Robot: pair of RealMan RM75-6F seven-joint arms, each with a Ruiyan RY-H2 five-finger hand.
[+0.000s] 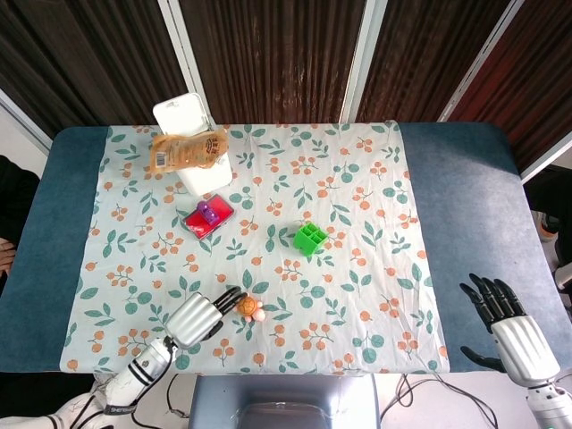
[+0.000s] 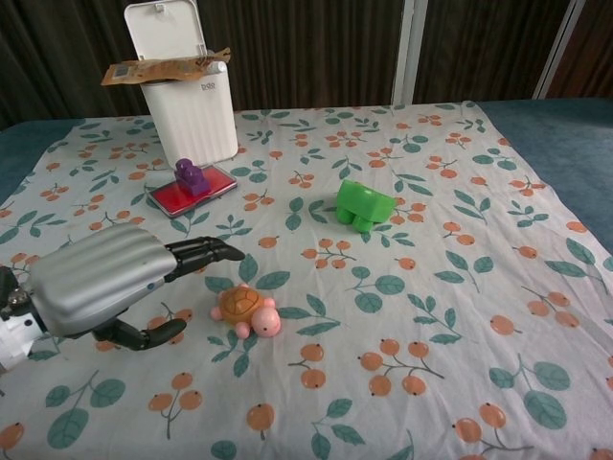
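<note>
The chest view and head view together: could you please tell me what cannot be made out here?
- Right hand: outside the chest view; head view shows only its back.
- Left hand: its palm faces down in both views.
- White bin: the brown packet lying across its opening hides the inside.
- Packet label: too small to read.

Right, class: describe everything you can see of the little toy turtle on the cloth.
The toy turtle is small, with an orange-brown domed shell marked in segments, a pink head and pink feet; it looks like smooth plastic or rubber. It sits upright on the floral tablecloth, near the table's front edge, head pointing toward the robot's right. The left hand hangs just beside it with fingers extended; in neither view is contact certain. Nothing else is close to it.
</note>
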